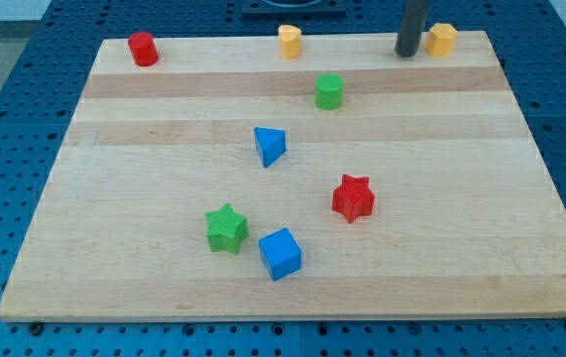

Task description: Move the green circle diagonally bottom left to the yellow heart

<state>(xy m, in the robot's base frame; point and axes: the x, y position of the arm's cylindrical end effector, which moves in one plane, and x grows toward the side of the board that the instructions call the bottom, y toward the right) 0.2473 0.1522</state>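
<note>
The green circle (329, 91) stands near the board's top middle. A yellow block (289, 42) sits at the top edge, up and to the left of the green circle. A second yellow block (442, 39) sits at the top right. I cannot tell from this view which of them is the heart. My tip (406, 53) is at the top right, just left of the second yellow block and up and to the right of the green circle, apart from it.
A red cylinder (143, 49) is at the top left. A blue triangle (270, 146) lies in the middle. A red star (353, 197), a green star (226, 228) and a blue cube (281, 253) lie lower down. The wooden board (114, 258) rests on a blue pegboard.
</note>
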